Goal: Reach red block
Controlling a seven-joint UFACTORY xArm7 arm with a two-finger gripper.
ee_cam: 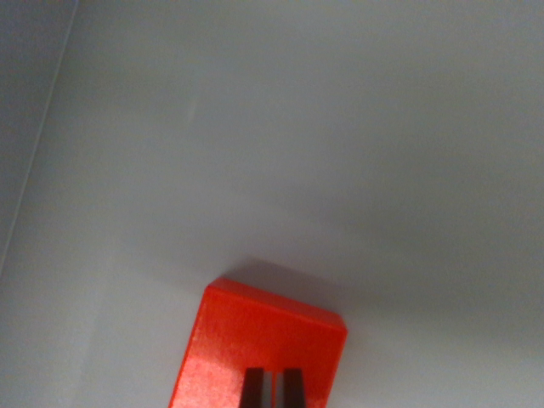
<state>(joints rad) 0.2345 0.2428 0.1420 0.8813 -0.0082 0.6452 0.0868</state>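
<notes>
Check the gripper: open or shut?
Shut: the gripper's two dark fingertips sit nearly together, over the red block.

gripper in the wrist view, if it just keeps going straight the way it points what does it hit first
Most likely the red block. The gripper tips show at the bottom edge, right over the block's top face, close together. Whether they already touch it cannot be told from this one view. Beyond the block lies only the bare grey surface.
</notes>
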